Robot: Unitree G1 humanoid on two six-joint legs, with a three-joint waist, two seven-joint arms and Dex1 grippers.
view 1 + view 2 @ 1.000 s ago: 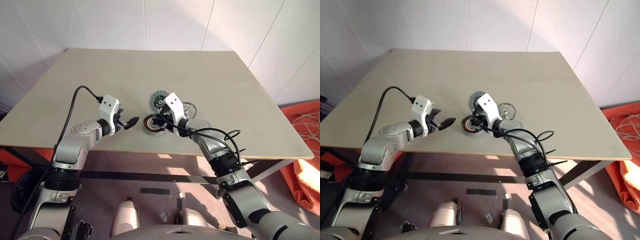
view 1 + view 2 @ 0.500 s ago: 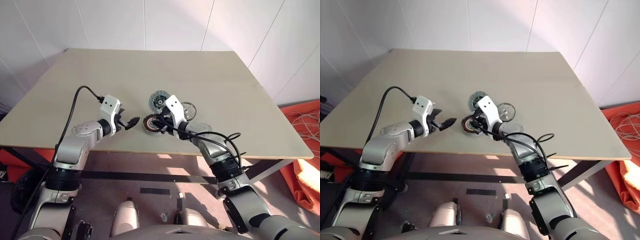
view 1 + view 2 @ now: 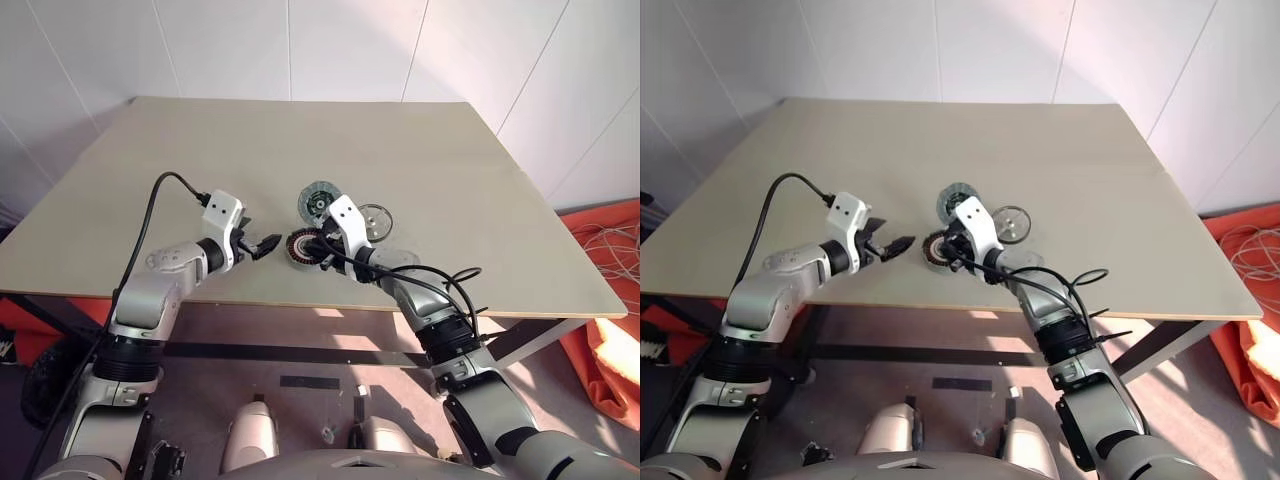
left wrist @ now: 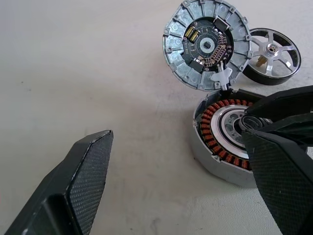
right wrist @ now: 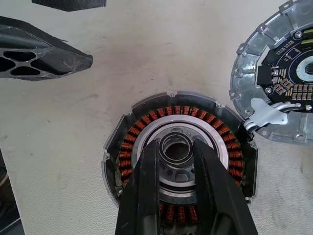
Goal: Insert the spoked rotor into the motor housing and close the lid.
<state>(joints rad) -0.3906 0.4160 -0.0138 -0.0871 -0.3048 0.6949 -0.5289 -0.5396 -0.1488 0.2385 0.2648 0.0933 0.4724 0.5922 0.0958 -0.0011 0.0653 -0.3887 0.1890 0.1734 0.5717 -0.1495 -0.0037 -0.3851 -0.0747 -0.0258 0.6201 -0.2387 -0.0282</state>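
Observation:
The motor housing lies near the table's front edge, its copper windings ringing a pale middle. My right gripper reaches over that middle. Its fingers press either side of a small metal ring. The lid, a grey ribbed disc with a dark circuit middle, lies just behind the housing and touches its rim. To the right of the lid rests the spoked rotor, flat on the table. My left gripper hangs open just left of the housing, with nothing between its fingers.
The pale table stretches far behind and to both sides of the parts. Its front edge runs close below the housing. Orange cloth lies on the floor at the right.

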